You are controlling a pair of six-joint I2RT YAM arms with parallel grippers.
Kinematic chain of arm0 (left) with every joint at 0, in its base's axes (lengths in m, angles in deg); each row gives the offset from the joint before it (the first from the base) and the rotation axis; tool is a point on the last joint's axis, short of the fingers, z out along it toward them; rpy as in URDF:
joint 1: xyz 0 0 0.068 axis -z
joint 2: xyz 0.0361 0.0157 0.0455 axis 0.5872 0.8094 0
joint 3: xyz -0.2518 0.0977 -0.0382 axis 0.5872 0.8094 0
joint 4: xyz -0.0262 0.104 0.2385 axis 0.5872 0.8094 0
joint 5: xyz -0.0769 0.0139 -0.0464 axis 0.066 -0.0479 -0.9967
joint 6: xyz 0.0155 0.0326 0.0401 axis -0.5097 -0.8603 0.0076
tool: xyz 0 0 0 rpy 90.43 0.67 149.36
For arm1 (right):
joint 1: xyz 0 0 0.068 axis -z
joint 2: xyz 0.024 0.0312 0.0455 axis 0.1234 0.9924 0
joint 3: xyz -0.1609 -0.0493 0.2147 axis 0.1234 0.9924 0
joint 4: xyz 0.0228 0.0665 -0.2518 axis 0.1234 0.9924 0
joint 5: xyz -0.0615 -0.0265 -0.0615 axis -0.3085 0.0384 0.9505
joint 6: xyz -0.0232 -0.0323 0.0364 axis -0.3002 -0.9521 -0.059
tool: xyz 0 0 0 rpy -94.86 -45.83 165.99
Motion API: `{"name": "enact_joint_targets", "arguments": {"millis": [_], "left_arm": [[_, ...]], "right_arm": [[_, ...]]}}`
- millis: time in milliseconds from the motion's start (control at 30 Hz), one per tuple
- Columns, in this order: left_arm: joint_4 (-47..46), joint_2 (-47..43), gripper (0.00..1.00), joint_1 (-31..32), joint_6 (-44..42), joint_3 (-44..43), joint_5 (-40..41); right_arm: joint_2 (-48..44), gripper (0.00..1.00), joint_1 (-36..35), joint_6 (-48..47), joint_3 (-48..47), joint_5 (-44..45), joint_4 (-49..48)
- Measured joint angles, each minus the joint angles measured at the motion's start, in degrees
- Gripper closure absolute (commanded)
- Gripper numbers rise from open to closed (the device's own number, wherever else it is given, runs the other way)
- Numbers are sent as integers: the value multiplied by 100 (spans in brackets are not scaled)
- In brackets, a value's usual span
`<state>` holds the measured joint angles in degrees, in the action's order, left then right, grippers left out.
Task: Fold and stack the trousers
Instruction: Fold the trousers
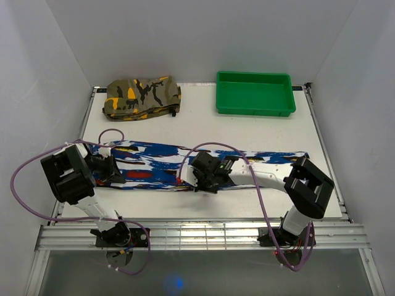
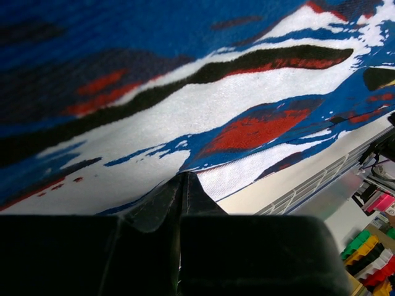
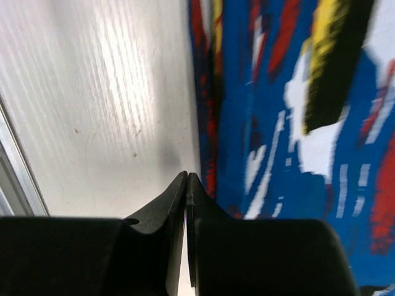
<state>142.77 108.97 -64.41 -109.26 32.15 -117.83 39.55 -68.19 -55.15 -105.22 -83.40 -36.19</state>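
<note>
the trousers (image 1: 154,161) lie flat across the middle of the table (image 1: 203,126). my right gripper (image 3: 187,180) is clenched just beside their near edge, seemingly on nothing, so lifting may leave that side behind. my left gripper (image 2: 184,184) is closed at the left hem. i cannot tell if cloth is caught, so the fold could skew.

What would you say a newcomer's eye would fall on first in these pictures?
The trousers, a loud blue, white and red print, lie stretched flat at centre. The left gripper and right gripper sit closed at their near edge. Behind, a camouflage garment lies far left and a green tray far right.
</note>
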Motion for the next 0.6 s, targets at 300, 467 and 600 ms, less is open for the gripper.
{"name": "enact_joint_targets", "arguments": {"millis": [300,467,600], "left_arm": [[96,-20,60,2,-203,-50,-120],[142,-584,30,7,-772,-177,-376],[63,-1513,2,0,-1226,-485,-654]], "right_arm": [[326,69,35,26,155,55,-79],[173,28,577,201,59,-337,166],[-678,8,1633,260,-87,-750,518]]}}
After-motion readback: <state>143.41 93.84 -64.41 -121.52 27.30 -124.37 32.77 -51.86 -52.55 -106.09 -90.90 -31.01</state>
